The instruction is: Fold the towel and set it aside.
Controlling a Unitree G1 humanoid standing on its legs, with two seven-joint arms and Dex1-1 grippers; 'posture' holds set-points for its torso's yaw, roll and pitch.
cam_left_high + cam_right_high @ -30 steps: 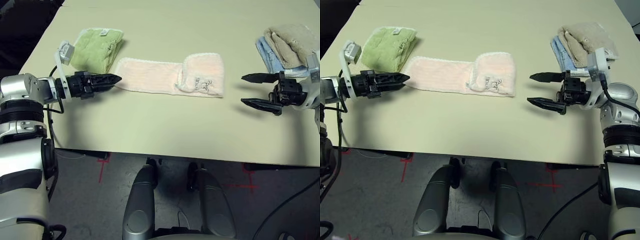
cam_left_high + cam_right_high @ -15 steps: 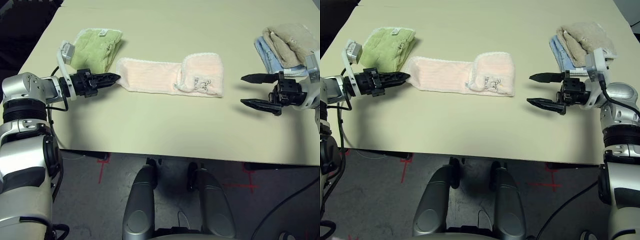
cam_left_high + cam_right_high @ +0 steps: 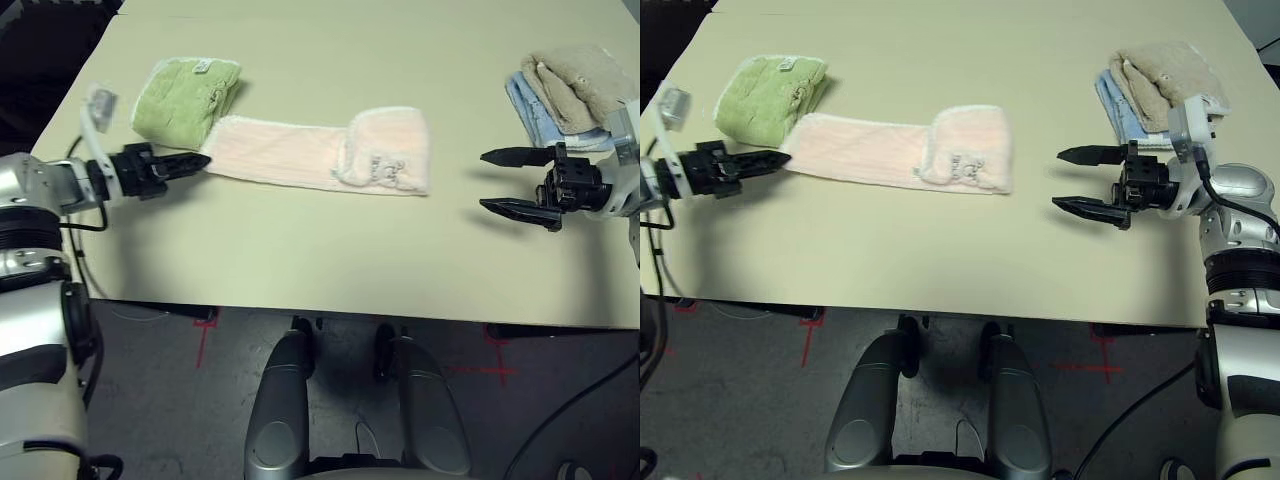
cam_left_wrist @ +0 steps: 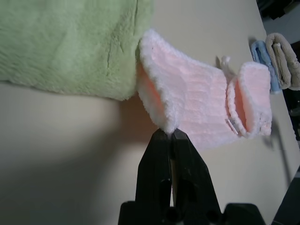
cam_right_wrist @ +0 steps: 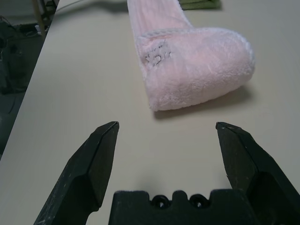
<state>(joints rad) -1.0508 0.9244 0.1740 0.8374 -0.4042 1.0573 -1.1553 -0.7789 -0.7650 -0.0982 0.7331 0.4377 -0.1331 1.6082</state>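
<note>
Pale pink towel (image 3: 320, 152) lying flat on the beige table (image 3: 320, 250), folded into a long strip running left to right, with the right end doubled back over itself into a thicker rounded fold and a small white tag showing near that fold. Left gripper (image 3: 197, 161) pressed together right at the strip's left corner, and in the left wrist view fingertips (image 4: 165, 137) pinching the white stitched edge (image 4: 161, 105) there, that corner lifted off the table a little and curling up. Light green folded towel (image 3: 186, 96) sitting just behind and to the left of the pink strip, touching or nearly touching it at that end. Right gripper (image 3: 498, 180) hovering over bare table off to the right of the pink fold, well apart from it, black fingers (image 5: 96, 157) spread wide with nothing between them; fold seen straight ahead of them in the right wrist view. Beige folded towel (image 3: 580, 85) stacked on top of a blue folded towel (image 3: 528, 108) at the far right edge of the table, just behind the right gripper. As for containers: just the table surface holding all four cloths, pink one in the middle, green on the left, beige and blue stack on the right.
</note>
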